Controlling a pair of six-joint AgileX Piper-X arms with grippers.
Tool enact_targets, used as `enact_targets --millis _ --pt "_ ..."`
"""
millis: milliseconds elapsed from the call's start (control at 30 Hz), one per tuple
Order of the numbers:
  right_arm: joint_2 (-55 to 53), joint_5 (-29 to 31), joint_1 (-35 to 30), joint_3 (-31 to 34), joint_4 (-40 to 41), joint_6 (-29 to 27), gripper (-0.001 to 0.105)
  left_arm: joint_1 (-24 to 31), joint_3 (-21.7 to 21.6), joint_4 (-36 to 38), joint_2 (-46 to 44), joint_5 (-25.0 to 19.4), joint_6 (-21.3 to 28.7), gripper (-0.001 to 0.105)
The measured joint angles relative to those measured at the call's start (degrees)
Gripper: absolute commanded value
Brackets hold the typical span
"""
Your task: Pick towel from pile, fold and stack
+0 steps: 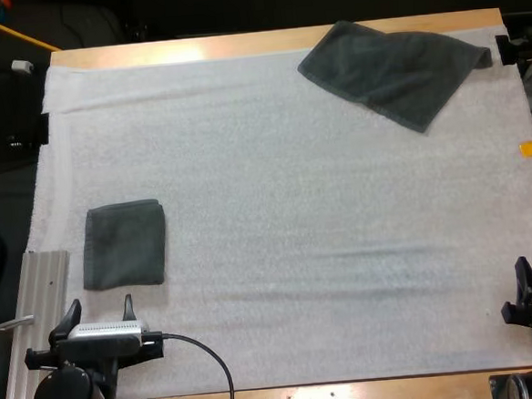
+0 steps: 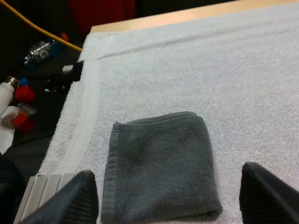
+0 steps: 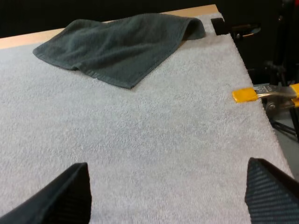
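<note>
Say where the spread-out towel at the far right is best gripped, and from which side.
Likely the towel at its near pointed corner: it lies flat, with bare mat on both sides. Come down from the near side with the open right gripper.

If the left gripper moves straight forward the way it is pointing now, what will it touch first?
Most likely the folded towel, lying on the mat just ahead of the left gripper, jaws open.

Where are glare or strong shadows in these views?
High view: pale glare on the table at its far wooden edge; the mat is evenly lit. Left wrist view: the folded towel casts almost no shadow. Right wrist view: only soft shadow along the spread towel.
</note>
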Motion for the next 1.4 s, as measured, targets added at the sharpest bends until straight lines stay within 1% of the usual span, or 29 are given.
enact_targets --millis 200,400,500,1400 --pt "0.0 0.0 0.0 0.0 0.4 0.0 0.067 0.0 0.0 -0.1 0.0 0.6 0.0 0.061" --pt "0.0 0.0 0.0 0.0 0.4 0.0 0.067 0.0 0.0 0.1 0.0 4.7 -0.4 0.061" --pt "0.0 0.0 0.0 0.0 0.4 0.0 0.067 0.0 0.0 0.1 0.0 5.1 -0.4 0.061" --pt "0.0 0.0 0.0 0.0 0.4 0.0 0.067 0.0 0.0 0.1 0.0 5.4 -0.4 0.061"
